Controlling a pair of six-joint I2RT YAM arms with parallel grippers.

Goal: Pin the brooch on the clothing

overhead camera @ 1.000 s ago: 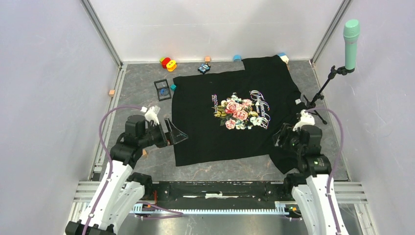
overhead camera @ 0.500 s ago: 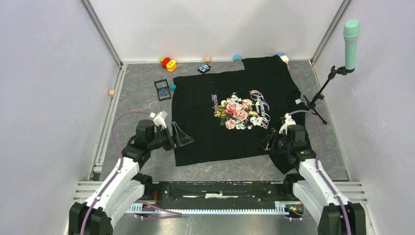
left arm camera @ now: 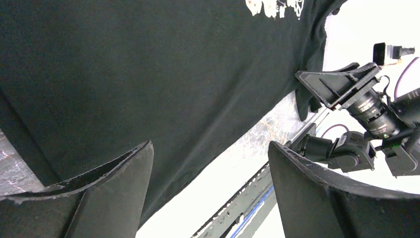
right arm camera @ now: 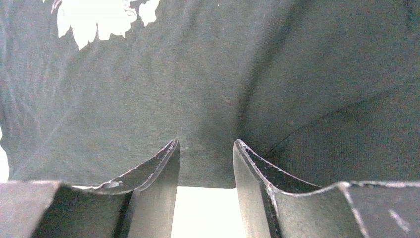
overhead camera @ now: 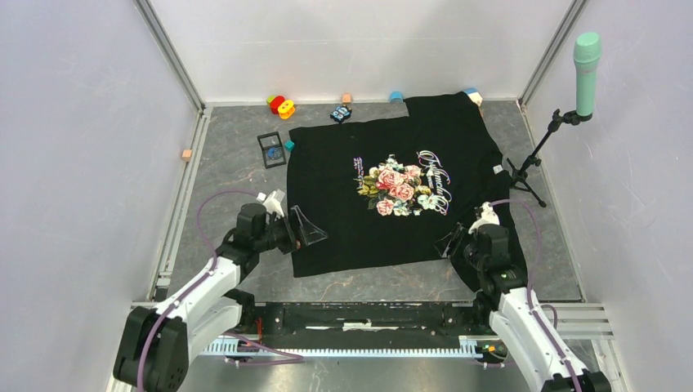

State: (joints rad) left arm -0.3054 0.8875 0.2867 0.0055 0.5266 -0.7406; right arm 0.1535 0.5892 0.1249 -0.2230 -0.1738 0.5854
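Observation:
The clothing (overhead camera: pixel 384 220) is a black T-shirt with a rose print (overhead camera: pixel 396 189), spread flat on the grey table. A small blue round thing, the brooch (overhead camera: pixel 270 153), lies inside a black square case at the back left, far from both grippers. My left gripper (overhead camera: pixel 310 227) is open wide over the shirt's near left corner; in the left wrist view its jaws (left arm camera: pixel 210 145) straddle the hem with nothing between them. My right gripper (overhead camera: pixel 451 242) sits low at the near right hem. Its jaws (right arm camera: pixel 205 142) stand partly apart and empty, with the black cloth (right arm camera: pixel 198 74) just past the tips.
A teal cube (overhead camera: pixel 289 145) sits beside the black case (overhead camera: pixel 263 140). Small toys (overhead camera: pixel 280 104) and blocks line the back wall, and an orange cube (overhead camera: pixel 187 154) lies at the left. A microphone stand (overhead camera: pixel 556 122) rises at the right. White walls enclose the table.
Both arms have lowered and reached toward the shirt's near hem. The left gripper moved right onto the corner. The right gripper moved left and its jaws narrowed.

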